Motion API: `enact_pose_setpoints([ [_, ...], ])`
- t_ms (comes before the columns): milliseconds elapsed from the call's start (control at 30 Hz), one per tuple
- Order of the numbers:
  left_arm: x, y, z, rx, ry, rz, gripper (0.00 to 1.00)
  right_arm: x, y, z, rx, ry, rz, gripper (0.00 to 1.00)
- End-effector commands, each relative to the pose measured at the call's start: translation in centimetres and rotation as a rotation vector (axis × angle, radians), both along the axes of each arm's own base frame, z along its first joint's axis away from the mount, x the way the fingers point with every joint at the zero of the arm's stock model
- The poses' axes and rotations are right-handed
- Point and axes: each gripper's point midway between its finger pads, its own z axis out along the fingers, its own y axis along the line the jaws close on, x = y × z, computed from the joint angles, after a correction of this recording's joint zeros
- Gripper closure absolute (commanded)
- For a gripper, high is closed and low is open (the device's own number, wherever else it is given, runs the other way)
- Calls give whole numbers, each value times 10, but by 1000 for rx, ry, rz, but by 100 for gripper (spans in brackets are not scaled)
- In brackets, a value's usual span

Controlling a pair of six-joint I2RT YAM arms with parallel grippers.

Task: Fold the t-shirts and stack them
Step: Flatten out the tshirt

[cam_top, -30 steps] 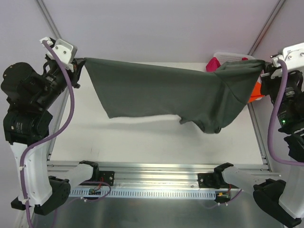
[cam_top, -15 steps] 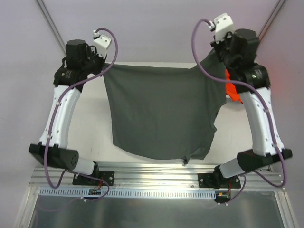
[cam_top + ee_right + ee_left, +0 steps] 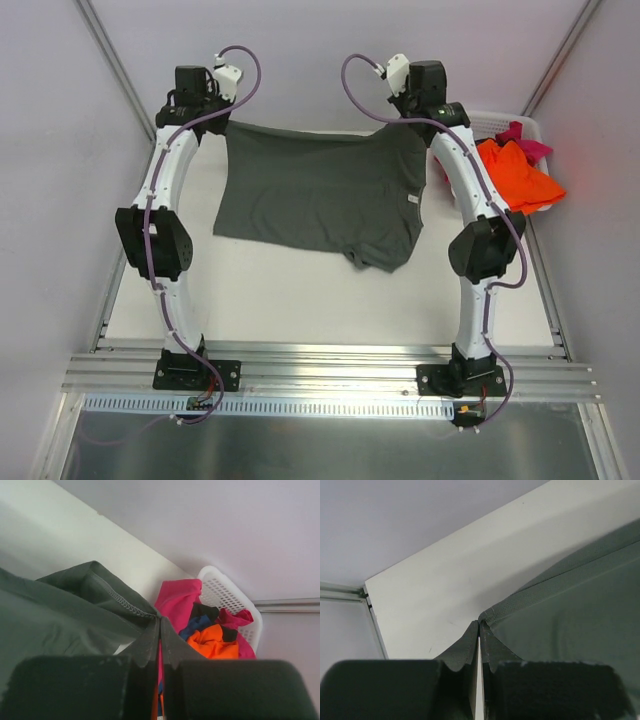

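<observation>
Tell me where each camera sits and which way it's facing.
Top external: above and behind the arm bases, looking down on the table; shows left arm and right arm whole.
Left wrist: on the left arm, looking past the shut left gripper at the pinched corner of the grey t-shirt.
Right wrist: looking past the shut right gripper toward the laundry basket.
All share the grey t-shirt.

1. dark grey-olive t-shirt (image 3: 320, 195): spread open, its far edge taut between the left hand (image 3: 226, 122) and right hand (image 3: 418, 124), each pinching a corner. The body lies on the table (image 3: 300, 290), nearer than both hands.
2. orange t-shirt (image 3: 520, 175), magenta-pink t-shirt (image 3: 515, 132), dark blue t-shirt (image 3: 197, 624): a crumpled heap to the right of the right hand.
</observation>
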Motion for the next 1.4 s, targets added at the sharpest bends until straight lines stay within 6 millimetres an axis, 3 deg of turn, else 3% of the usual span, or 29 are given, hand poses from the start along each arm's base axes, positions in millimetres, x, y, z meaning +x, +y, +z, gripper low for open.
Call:
enact_pose_setpoints([
  [0, 0, -10, 68, -34, -162, -50, 100, -14, -7, 102, 89, -251, -15, 99],
  [67, -11, -14, 91, -55, -199, -54, 100, -26, -10, 120, 105, -286, -23, 99],
  [100, -17, -17, 100, -60, -215, -60, 100, -41, -14, 144, 129, -332, -24, 99],
  [167, -39, -22, 129, -73, -261, -71, 100, -62, -18, 169, 157, -369, -23, 99],
  [200, -49, -28, 138, -81, -276, -82, 100, -86, -24, 196, 186, -419, -24, 99],
  [300, -96, -38, 175, -99, -343, -109, 100, -128, -30, 220, 212, -455, -10, 99],
  [333, -108, -45, 172, -99, -337, -129, 100, -161, -35, 243, 228, -504, 2, 99],
  [367, -134, -46, 197, -104, -394, -137, 100, -175, -38, 247, 226, -512, 2, 99],
  [433, -156, -50, 204, -98, -415, -149, 100, -220, -48, 270, 244, -573, 20, 100],
  [467, -178, -48, 223, -97, -466, -152, 100, -236, -55, 277, 249, -595, 13, 99],
  [533, -195, -46, 229, -92, -490, -145, 100, -261, -64, 286, 264, -619, 14, 99],
  [567, -214, -41, 243, -93, -533, -134, 100, -287, -71, 295, 288, -639, 24, 99],
  [667, -244, -31, 260, -82, -598, -114, 100, -331, -82, 306, 328, -675, 47, 99],
  [800, -276, -18, 277, -54, -671, -87, 100, -376, -101, 325, 367, -750, 45, 99],
  [967, -288, -9, 281, -53, -694, -48, 100, -396, -115, 343, 354, -829, 22, 99],
  [1100, -276, -9, 276, -27, -678, -43, 100, -380, -110, 345, 313, -837, 32, 99],
  [1200, -254, -13, 257, 7, -620, -56, 100, -345, -93, 329, 280, -795, 66, 99],
  [1233, -238, -14, 237, 23, -569, -55, 100, -319, -83, 311, 265, -754, 72, 99],
  [1333, -202, -20, 190, 69, -449, -74, 100, -277, -64, 279, 253, -664, 93, 99],
  [1367, -192, -21, 178, 79, -423, -78, 100, -249, -52, 250, 237, -582, 103, 99],
])
